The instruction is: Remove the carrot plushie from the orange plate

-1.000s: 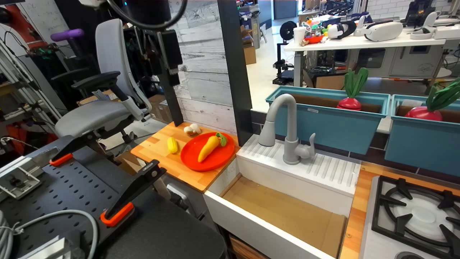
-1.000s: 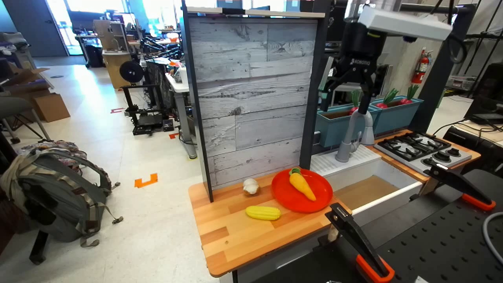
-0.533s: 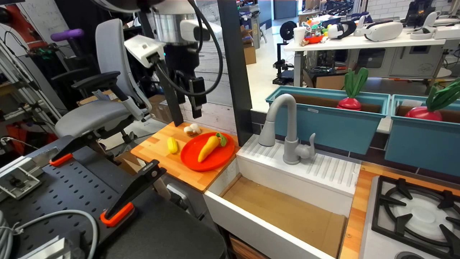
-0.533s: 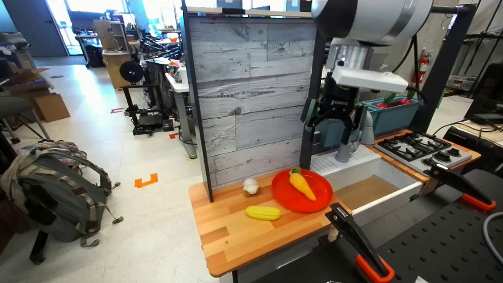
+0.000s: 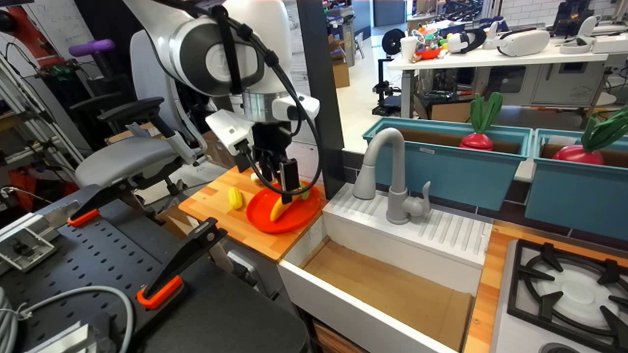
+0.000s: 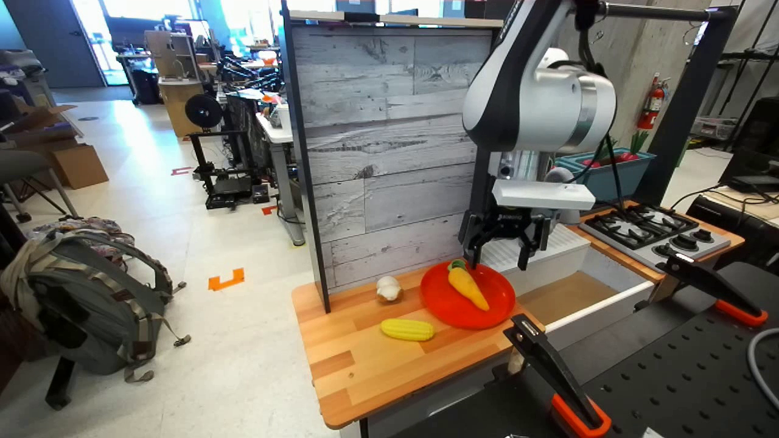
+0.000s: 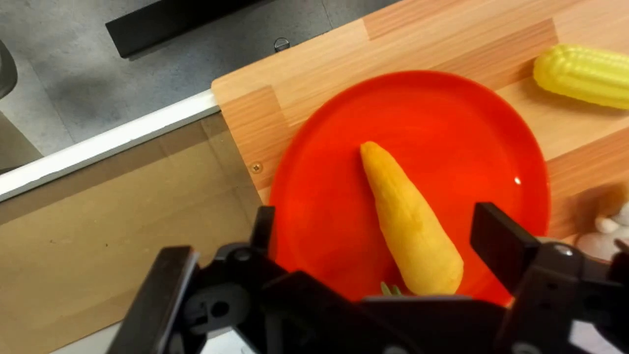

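Note:
The carrot plushie (image 7: 413,221), yellow-orange and tapered with a green leafy top, lies on the round red-orange plate (image 7: 417,108). Both exterior views also show the carrot plushie (image 5: 278,210) (image 6: 467,288) on the plate (image 5: 262,215) (image 6: 443,304). My gripper (image 7: 376,210) is open and empty above the plate, with the carrot's thick end between the fingers in the wrist view. Its base hides most of the leafy top there. In both exterior views the gripper (image 5: 278,190) (image 6: 499,266) is over the plate's back part, its fingers pointing down, apparently not touching the carrot.
A yellow corn toy (image 6: 407,329) and a white garlic-like toy (image 6: 388,288) sit on the wooden counter (image 6: 353,377) beside the plate. A whitewashed wooden panel (image 6: 389,152) rises behind. The sink (image 5: 338,305) with a grey faucet (image 5: 396,166) adjoins; a black clamp (image 6: 554,365) is in front.
The arm has come down and moved toward the plate from high above. The gripper stays open. The carrot, plate and other toys have not moved.

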